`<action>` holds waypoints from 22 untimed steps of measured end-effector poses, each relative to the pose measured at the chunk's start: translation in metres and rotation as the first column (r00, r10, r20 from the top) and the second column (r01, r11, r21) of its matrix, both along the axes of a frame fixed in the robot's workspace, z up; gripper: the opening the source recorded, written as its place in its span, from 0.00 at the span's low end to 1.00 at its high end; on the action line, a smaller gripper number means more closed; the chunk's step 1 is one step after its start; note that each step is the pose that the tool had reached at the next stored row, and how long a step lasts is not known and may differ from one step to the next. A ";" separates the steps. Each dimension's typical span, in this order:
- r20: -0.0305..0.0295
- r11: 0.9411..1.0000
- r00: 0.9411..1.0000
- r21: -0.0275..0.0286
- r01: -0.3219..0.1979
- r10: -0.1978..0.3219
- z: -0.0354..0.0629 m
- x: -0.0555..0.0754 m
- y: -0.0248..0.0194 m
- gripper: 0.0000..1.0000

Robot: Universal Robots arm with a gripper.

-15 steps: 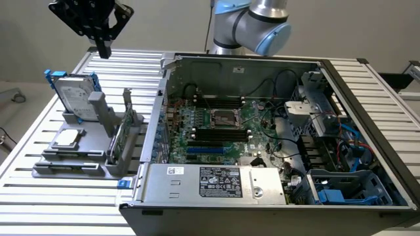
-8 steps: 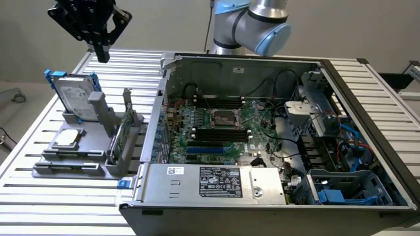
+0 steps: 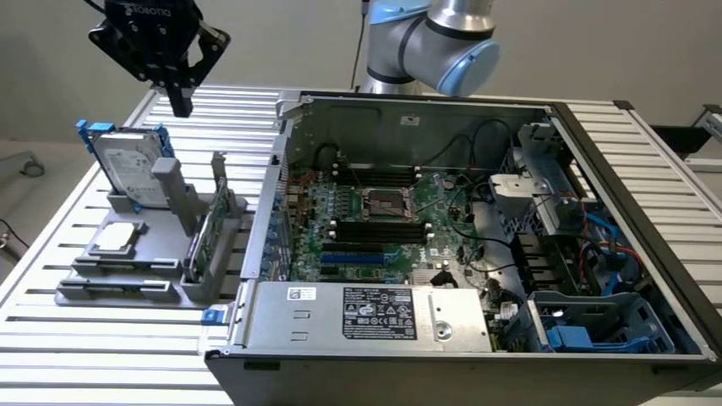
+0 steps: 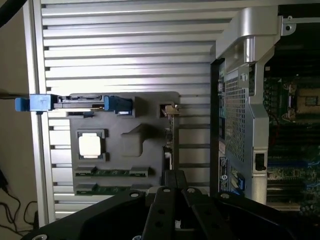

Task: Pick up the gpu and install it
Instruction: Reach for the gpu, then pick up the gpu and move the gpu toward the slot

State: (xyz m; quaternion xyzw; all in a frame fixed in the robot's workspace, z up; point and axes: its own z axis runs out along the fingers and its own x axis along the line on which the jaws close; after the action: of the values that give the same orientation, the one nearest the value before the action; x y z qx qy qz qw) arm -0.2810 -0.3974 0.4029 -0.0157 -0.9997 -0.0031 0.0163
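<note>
The gripper hung high above the far edge of the worktop, on the exterior view's left. Its fingers were pressed together with nothing between them. The gpu stood on edge in the grey holder, along the holder's side nearest the open computer case. That holder sat on the worktop just beside the case, and a hard drive, a processor chip and memory sticks also lay in it.

By my judgement the task was at its very start. The card had not been gripped or lifted, and the gripper was well apart from it. As far as could be seen, no such card sat on the motherboard, so both the pick-up and the install remained.
</note>
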 end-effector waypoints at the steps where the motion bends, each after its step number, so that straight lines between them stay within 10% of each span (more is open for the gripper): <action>1: 0.003 1.000 1.000 0.000 -0.003 0.003 -0.0017 0.000 0.0003 0.11; 4: 0.002 1.000 1.000 -0.009 -0.006 0.006 -0.0034 -0.001 0.0003 0.11; 22: -0.017 1.000 1.000 -0.013 -0.007 0.007 -0.0034 -0.001 0.0004 0.11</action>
State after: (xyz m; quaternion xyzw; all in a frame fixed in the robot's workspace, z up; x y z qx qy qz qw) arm -0.2818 -0.3970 0.3995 -0.0123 -0.9996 0.0035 0.0248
